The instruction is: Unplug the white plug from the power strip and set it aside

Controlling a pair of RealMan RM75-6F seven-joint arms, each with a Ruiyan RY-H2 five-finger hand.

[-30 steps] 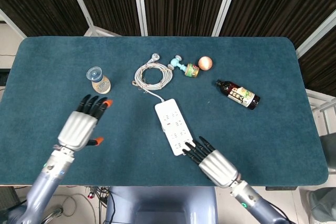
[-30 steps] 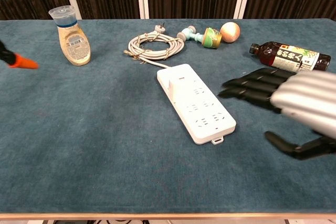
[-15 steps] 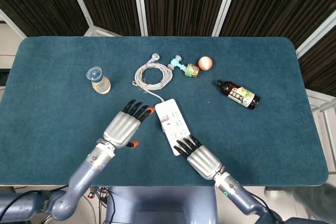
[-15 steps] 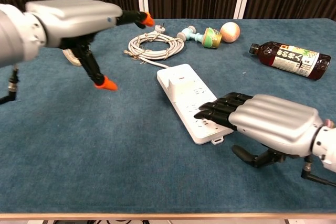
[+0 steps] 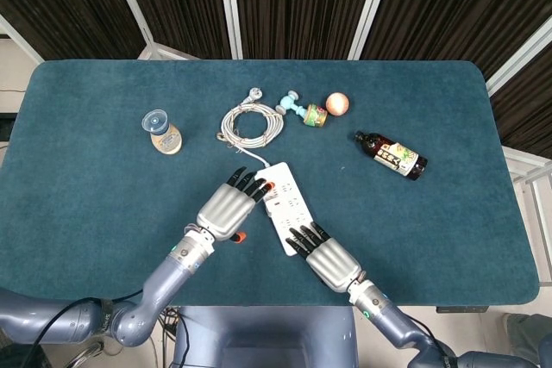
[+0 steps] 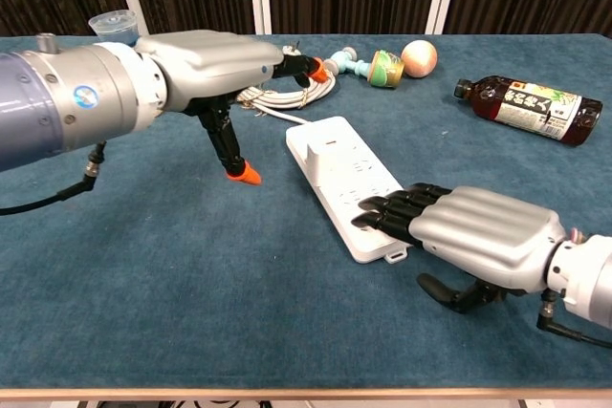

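The small white square plug sits in the far end of the long white plastic power strip on the blue cloth table. The right hand presses its extended fingers on the strip's near end. The left hand, fingers spread and grasping nothing, hovers just left of the plug.

The counter is covered in deep teal felt. At mid-frame the power strip and its coiled cable are white. Both hands, left hand and right hand, have silver backs and black fingers; the left has orange tips. At right lies a dark brown bottle with a yellow-green label; near the top centre, a peach-orange ball.
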